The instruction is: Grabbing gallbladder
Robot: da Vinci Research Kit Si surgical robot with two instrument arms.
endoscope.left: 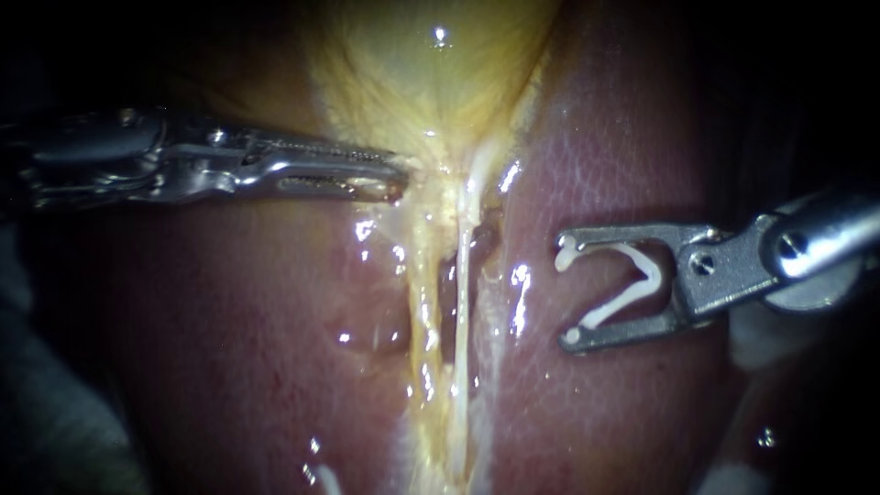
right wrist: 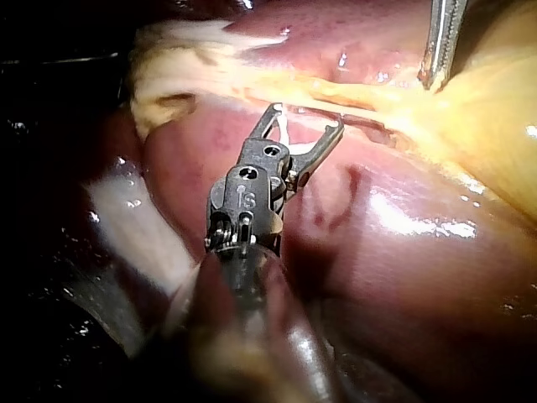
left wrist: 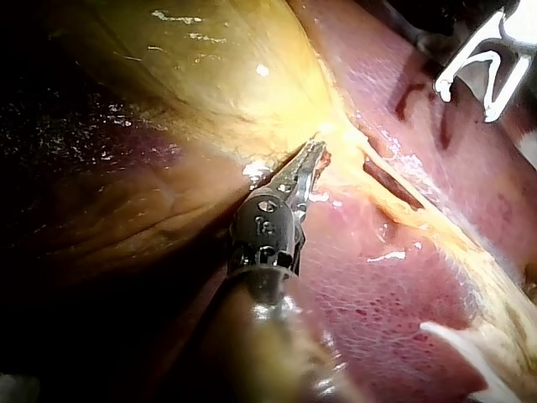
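Note:
The yellow gallbladder (endoscope.left: 431, 64) hangs between the liver lobes and narrows to a pale neck. My left instrument (endoscope.left: 396, 180) comes in from the left, its slim serrated jaws nearly together and pinching the tissue at that neck. The left wrist view shows the same jaws (left wrist: 313, 158) at the gallbladder's (left wrist: 226, 75) lower edge. My right instrument (endoscope.left: 566, 289) hovers over the right liver lobe, apart from the tissue. Its forked jaws stand wide with a white clip (endoscope.left: 632, 280) seated between them; the right wrist view shows these jaws (right wrist: 306, 119) too.
Two pale strands (endoscope.left: 461, 302) run down from the neck through a groove in the liver (endoscope.left: 257, 321). A dark slit lies between them. White gauze-like material (right wrist: 143, 227) lies beside the right instrument's shaft. Wet glare spots dot the tissue.

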